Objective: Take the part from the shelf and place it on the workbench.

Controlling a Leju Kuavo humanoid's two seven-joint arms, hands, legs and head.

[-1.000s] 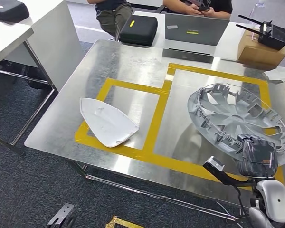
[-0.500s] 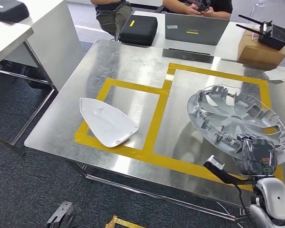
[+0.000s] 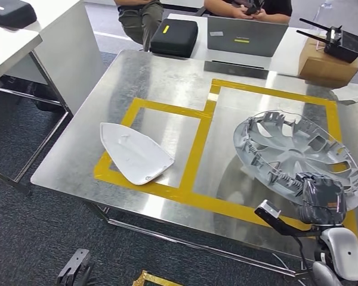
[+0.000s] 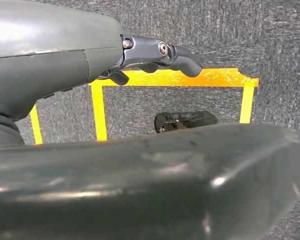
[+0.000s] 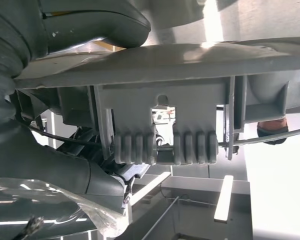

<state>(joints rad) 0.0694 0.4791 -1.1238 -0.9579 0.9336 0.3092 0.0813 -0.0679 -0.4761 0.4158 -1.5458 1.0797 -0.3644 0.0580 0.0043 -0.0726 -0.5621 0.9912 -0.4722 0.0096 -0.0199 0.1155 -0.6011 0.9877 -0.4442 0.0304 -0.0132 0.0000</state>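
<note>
No readable writing is seen; only a yellow label on the black case and a yellow strip on the grey laptop lid, both on the white table beyond the bench's far edge. A cardboard box with a black antenna device is set at the far right there, and two seated people are cut off by the frame top.

The hubcap, grey plastic, inner ribs up, is gripped at its near rim by the right hand, fingers closed over the rim. It is held tilted over the right yellow-taped square of the bench, near the bench's near right corner; contact with the surface cannot be told. In the right wrist view the hubcap rim with its ribbed clips is seen close, the thumb pressed along it.

A white flat panel is laid on the left taped square, overlapping the tape on its near left side, well apart from the hubcap. Bare metal is left between them and toward the far edge.

The left hand is hung low by the carpet, off the bench's near left edge. In the left wrist view its fingers are seen extended, nothing held, above yellow floor tape.
</note>
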